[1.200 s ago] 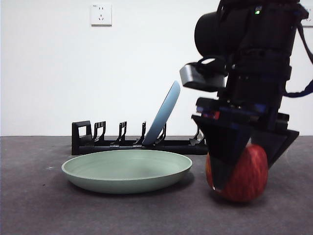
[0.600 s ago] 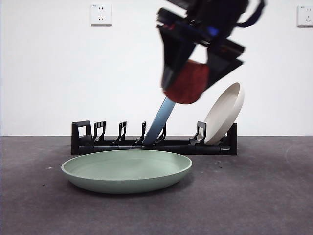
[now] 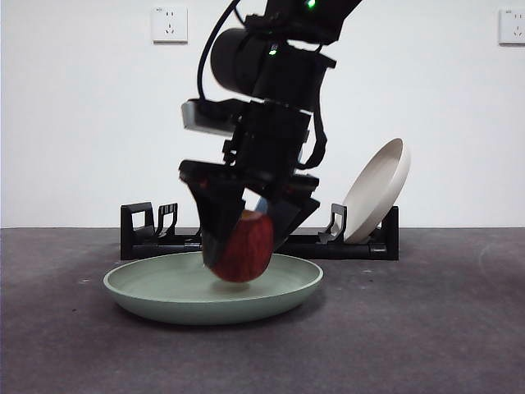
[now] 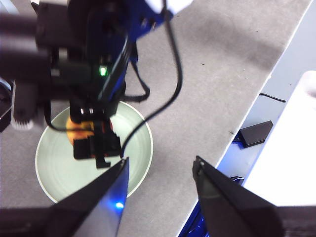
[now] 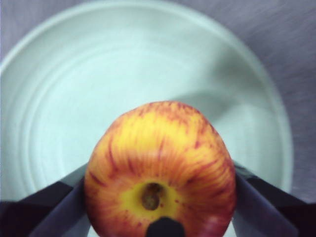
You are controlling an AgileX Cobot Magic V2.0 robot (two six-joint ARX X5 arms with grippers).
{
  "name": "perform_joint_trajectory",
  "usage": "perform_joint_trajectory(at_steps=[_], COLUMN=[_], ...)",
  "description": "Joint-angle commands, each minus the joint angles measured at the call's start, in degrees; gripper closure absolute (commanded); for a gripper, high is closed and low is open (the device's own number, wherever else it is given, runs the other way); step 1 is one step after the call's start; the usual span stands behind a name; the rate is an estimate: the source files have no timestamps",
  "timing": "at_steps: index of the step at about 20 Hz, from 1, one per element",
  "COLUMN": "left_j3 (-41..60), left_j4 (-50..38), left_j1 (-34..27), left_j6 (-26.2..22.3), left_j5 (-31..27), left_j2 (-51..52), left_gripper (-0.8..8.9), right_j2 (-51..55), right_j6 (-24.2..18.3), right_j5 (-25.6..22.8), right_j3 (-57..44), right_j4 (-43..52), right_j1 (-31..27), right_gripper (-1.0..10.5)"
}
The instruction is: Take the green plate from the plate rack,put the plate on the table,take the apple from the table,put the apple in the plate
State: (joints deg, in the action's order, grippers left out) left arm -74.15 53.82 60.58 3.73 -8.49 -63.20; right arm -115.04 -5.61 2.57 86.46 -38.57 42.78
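The red and yellow apple [image 3: 244, 246] is low over the middle of the green plate [image 3: 131, 291], with my right gripper [image 3: 242, 256] shut on its sides. The apple does not yet touch the plate's floor. In the right wrist view the apple [image 5: 160, 168] shows stem-up between the jaws, with the green plate [image 5: 74, 74] spread beneath it. The plate lies flat on the table [image 3: 426, 328] in front of the black plate rack [image 3: 148, 230]. My left gripper [image 4: 160, 168] hangs high above, open and holding nothing, looking down on the plate [image 4: 139, 143] and the apple [image 4: 79, 132].
A cream-white plate [image 3: 379, 193] leans in the rack's right end. The right arm [image 3: 271, 98] hides the rack's middle. In the left wrist view the table's edge [image 4: 266, 84] runs diagonally, with a dark box [image 4: 254, 133] on the floor beyond.
The right gripper lifted the apple off the table at the right, carried it up and leftward, then lowered it over the green plate. The plate itself has not moved.
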Motion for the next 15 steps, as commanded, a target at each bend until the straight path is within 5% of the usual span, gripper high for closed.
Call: perform_joint_trajectory(at_steps=[1, 15], left_j3=[-0.11, -0.11], left_j4=[-0.13, 0.37], left_j1=[0.20, 0.20], left_j6=[0.63, 1.03], left_j5=[-0.02, -0.04], left_j2=[0.02, 0.02], left_gripper=[5.93, 5.93], right_j2=[-0.48, -3.23], right_j6=[-0.48, -0.39], right_j5=[0.11, 0.48], right_j3=[0.35, 0.31], right_j4=[0.59, -0.72], right_j1=[0.37, 0.59], right_gripper=[9.6, 9.1])
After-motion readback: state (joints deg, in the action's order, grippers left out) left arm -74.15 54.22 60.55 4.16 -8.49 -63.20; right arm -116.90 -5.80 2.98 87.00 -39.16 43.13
